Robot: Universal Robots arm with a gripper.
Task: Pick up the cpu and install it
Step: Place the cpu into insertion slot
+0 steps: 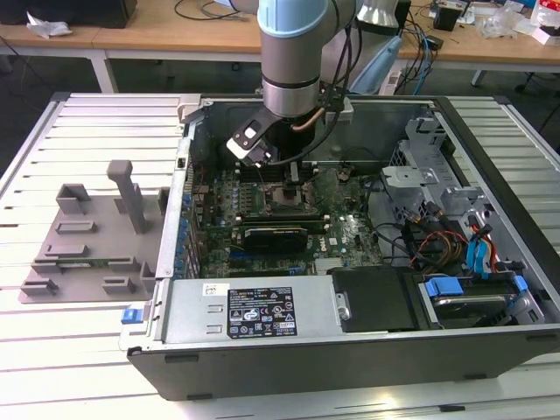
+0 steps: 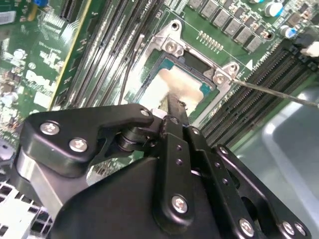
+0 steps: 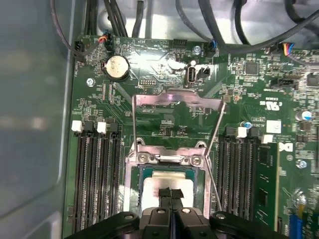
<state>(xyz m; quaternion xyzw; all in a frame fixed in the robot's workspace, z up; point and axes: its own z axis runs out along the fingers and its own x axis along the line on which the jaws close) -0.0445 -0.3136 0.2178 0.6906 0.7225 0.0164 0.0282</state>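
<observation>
The cpu [image 3: 153, 183] is a small square chip with a pale silver top, lying flat in the open socket on the green motherboard. It also shows in the second wrist view as the cpu [image 2: 162, 85]. My gripper [image 3: 171, 193] is directly over it, its two black fingers pressed together with no gap, their tips at the chip's top face. In the second wrist view my gripper [image 2: 175, 106] reaches down onto the silver surface. The socket's metal bracket [image 3: 177, 99] stands flipped back and its thin lever [image 3: 215, 149] is raised. My gripper [image 1: 294, 175] sits deep inside the computer case [image 1: 350, 350].
Memory slots [image 3: 97, 174] flank the socket on both sides, with one stick [image 3: 264, 184] fitted. Cables [image 1: 420, 236] and a drive cage [image 1: 429, 166] fill the exterior view's right side of the case. A grey plastic tray [image 1: 79, 245] with upright blocks lies outside on the slatted table.
</observation>
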